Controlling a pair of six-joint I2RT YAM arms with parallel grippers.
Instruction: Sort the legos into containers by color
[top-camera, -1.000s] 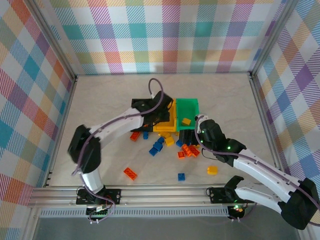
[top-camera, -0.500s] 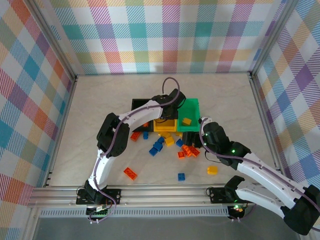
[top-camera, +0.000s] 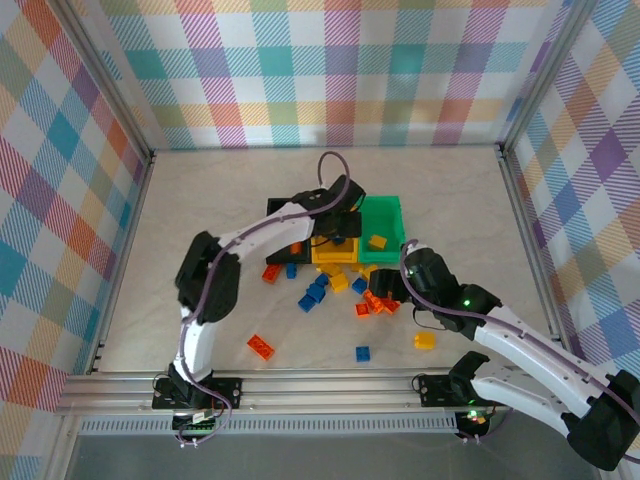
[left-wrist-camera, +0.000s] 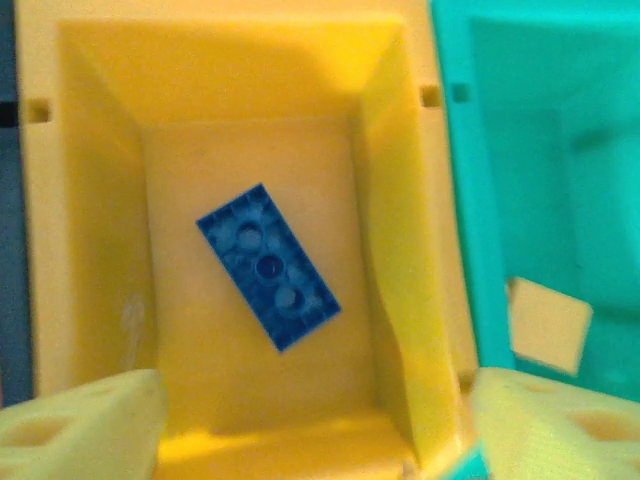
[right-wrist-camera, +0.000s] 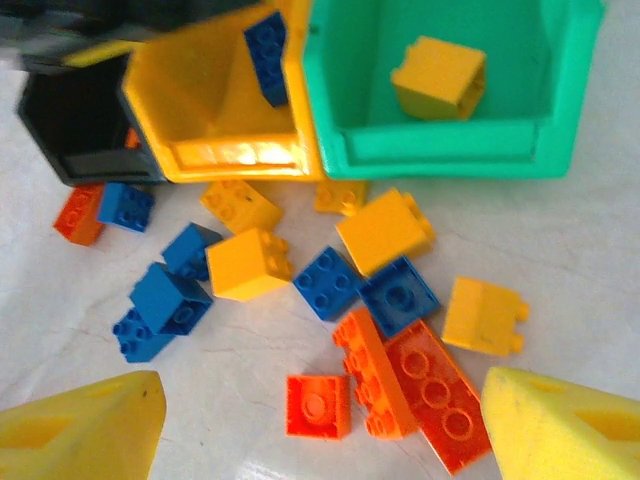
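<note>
Nearest the arm bases, three stray legos lie apart on the desk (top-camera: 200, 200): an orange-red brick (top-camera: 261, 346), a blue one (top-camera: 362, 353) and a yellow one (top-camera: 425, 340). Beyond them the right claw (right-wrist-camera: 320, 440) hangs wide and empty above the main cluster, where two orange-red plates (right-wrist-camera: 430, 390) lie touching, with blue and yellow bricks packed just beside them. Farther back stands the joined row of containers: the black bin (right-wrist-camera: 75, 130), the yellow-orange bin (left-wrist-camera: 390, 230) and the green bin (right-wrist-camera: 440, 160), which holds a yellow brick (right-wrist-camera: 438, 76). The left claw (left-wrist-camera: 320, 430) is over the yellow-orange bin, jaws wide and holding nothing, with a blue brick (left-wrist-camera: 268, 266) lying slantwise on the bin floor below. The likely trouble is in the cluster: wide jaws coming down on such crowded pieces could catch two colours at once or scatter neighbours. A low left pull-out might also hook the rim and drag the row. Compared with a second ago, the left claw has opened and its elbow has swung inward.
</note>
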